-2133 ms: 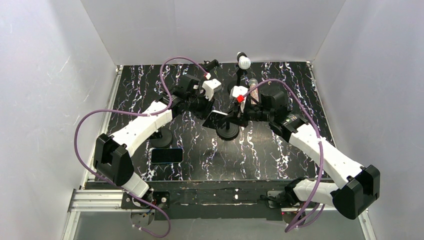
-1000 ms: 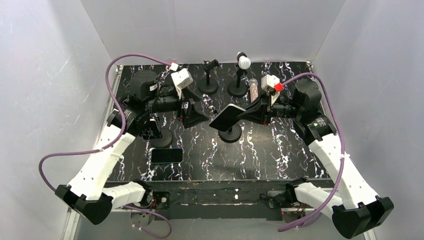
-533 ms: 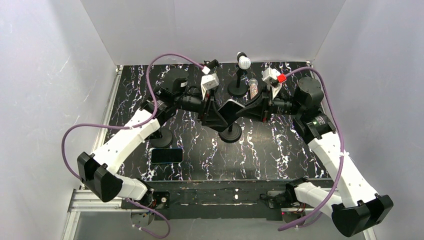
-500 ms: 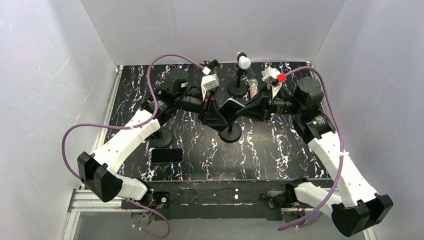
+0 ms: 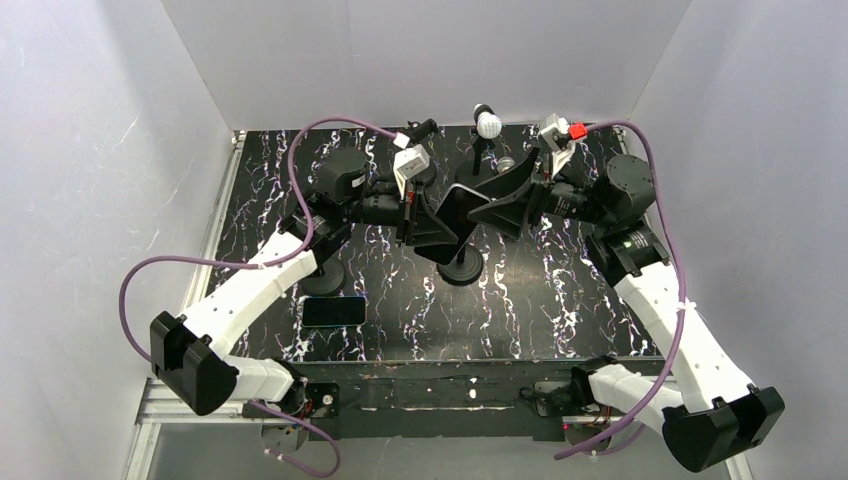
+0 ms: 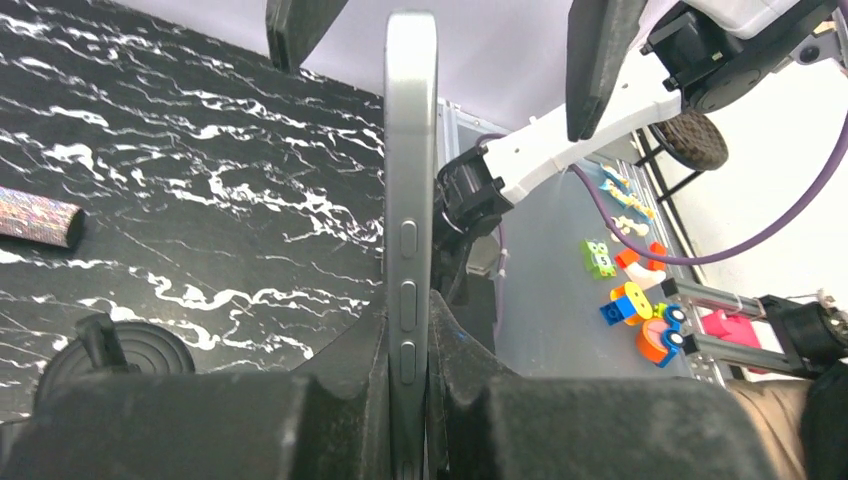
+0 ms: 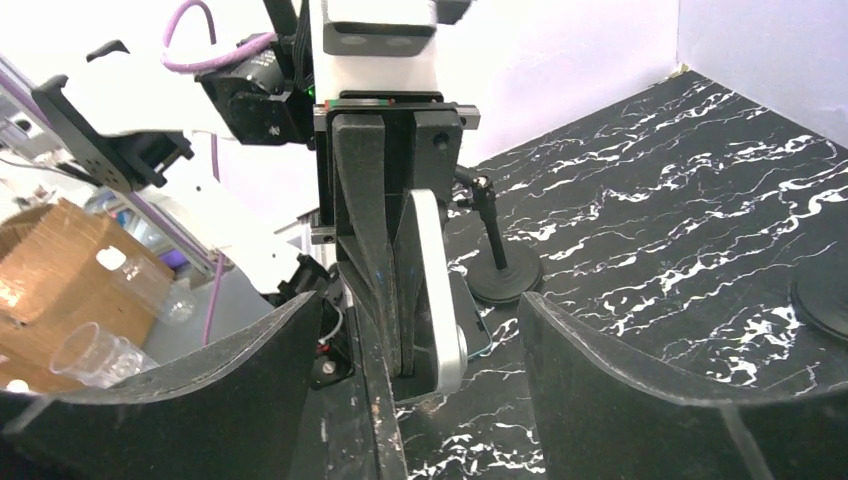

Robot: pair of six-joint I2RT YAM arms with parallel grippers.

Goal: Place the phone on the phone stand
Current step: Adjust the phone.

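Student: Phone point(image 5: 455, 212) handling, and its place?

Tutor: It is a rigid slab, thin and moderately heavy for its size, with smooth faces that are likely slippery and a glass front that would not forgive a drop. It hangs on edge in the air over the middle of the desk point(image 5: 560, 300), towards the far side, with a round-based phone stand point(image 5: 460, 266) directly below it. The best hold is across the two flat faces near one end. That leaves the other end free to go into the cradle.

Student: Which pincer has it?

Tutor: The left pincer point(image 6: 408, 370) is clenched on the phone's near end. One finger presses each face, and the buttoned side edge faces the wrist camera. The right pincer point(image 7: 420, 300) is spread wide. Its fingers point(image 7: 600, 380) lie on either side of the phone's free end, well apart from it, so it grips nothing.

Student: Risk?

Tutor: The hold is at one end only, so the phone may pivot between the pads — a slow, level descent seems wise.
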